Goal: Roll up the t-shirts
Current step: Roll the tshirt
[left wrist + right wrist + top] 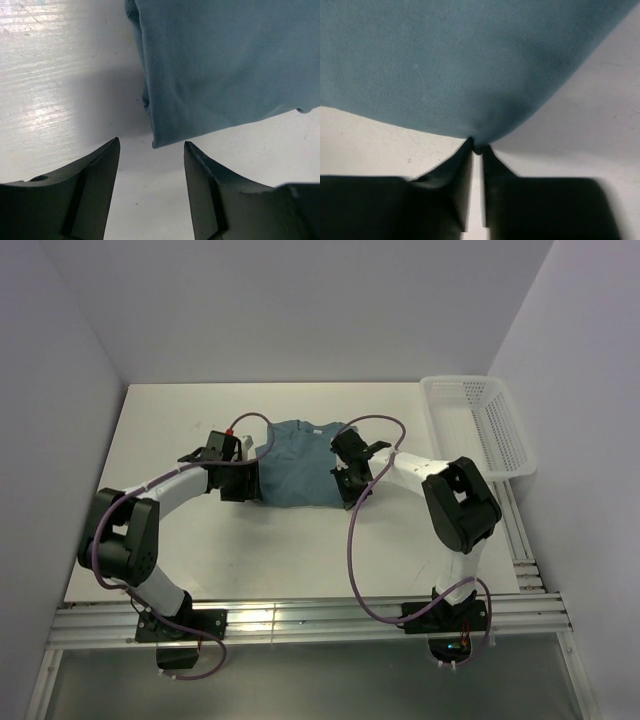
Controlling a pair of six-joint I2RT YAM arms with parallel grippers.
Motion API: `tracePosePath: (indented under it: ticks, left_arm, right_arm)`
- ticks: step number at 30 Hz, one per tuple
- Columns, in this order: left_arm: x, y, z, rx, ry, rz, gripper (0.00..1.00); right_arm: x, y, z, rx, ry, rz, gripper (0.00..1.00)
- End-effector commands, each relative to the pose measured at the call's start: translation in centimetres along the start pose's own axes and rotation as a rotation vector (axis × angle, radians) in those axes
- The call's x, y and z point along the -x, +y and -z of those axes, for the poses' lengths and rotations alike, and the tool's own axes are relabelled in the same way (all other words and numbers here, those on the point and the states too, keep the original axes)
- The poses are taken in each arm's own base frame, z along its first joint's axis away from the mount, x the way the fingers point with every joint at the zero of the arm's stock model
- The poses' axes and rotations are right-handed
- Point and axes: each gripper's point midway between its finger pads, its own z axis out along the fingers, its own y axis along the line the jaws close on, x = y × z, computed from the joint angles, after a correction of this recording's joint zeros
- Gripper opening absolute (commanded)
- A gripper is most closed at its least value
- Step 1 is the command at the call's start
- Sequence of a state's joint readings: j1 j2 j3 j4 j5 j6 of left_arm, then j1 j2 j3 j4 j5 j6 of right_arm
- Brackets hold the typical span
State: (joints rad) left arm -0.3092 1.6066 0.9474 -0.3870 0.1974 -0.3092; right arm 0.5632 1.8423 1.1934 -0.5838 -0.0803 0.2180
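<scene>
A dusty teal-blue t-shirt (297, 476) lies flat in the middle of the white table, collar toward the far side, sides folded in. My left gripper (240, 492) sits at its near left corner. In the left wrist view that gripper (151, 145) is open, and the corner of the t-shirt (225, 70) ends just in front of the fingertips without lying between them. My right gripper (350, 488) is at the near right corner. Seen from the right wrist, this gripper (476, 146) is shut on the hem of the t-shirt (460, 65), pinching a small bit of cloth at the tips.
A white mesh basket (478, 423) stands at the far right of the table (170, 430). Purple cables loop over both arms. White walls close in the back and the sides. A metal rail runs along the near edge (300, 620).
</scene>
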Motion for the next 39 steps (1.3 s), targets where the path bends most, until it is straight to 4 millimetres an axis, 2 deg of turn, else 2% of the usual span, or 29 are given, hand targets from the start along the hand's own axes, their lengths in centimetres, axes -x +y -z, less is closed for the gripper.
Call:
tracePosePath:
  ticks: [1,3,8,13,17,20,21,23,24,26,32,39]
  left_arm:
    - [0.2,-0.3,-0.4,-0.018,-0.002,-0.021,0.59]
    - [0.2,-0.4,-0.5,-0.024,-0.006,-0.023,0.59]
    - [0.3,-0.9,-0.7,-0.051,-0.014,-0.033,0.55]
    - [0.3,-1.5,-0.9,-0.068,-0.026,-0.053,0.58]
    - [0.4,-1.3,-1.6,-0.052,-0.013,-0.052,0.57]
    - [0.2,-1.0,-2.3,-0.041,0.013,-0.049,0.44]
    - [0.0,-1.1,-2.5,-0.044,0.022,-0.05,0.29]
    - [0.1,-1.1,-2.6,-0.045,0.017,-0.052,0.19]
    - [0.1,-1.2,-2.6,-0.046,0.014,-0.056,0.08]
    - [-0.1,-1.1,-2.6,-0.033,0.018,-0.057,0.0]
    - [-0.5,1.0,-2.2,0.083,0.03,-0.069,0.0]
    - [0.3,2.4,-1.3,0.183,0.011,-0.071,0.0]
  right_arm:
    - [1.8,0.8,0.2,0.017,-0.047,-0.005,0.08]
    - [1.8,0.8,0.2,0.015,-0.039,-0.007,0.0]
    - [1.7,0.7,0.3,0.008,-0.041,-0.009,0.0]
    - [1.7,0.8,0.4,0.013,-0.038,-0.009,0.0]
    - [1.5,0.8,0.3,0.015,-0.032,-0.009,0.0]
    - [1.4,0.9,0.4,0.018,-0.027,-0.011,0.0]
    - [1.4,0.9,0.4,0.018,-0.027,-0.011,0.0]
    - [1.4,0.9,0.5,0.019,-0.027,-0.008,0.0]
    - [1.3,0.8,0.5,0.017,-0.023,-0.008,0.0]
    - [1.4,0.7,0.6,0.009,-0.024,-0.005,0.0]
    - [0.5,-0.9,0.9,-0.069,-0.006,0.004,0.0]
    - [-0.7,-3.5,0.8,-0.21,0.035,-0.006,0.0]
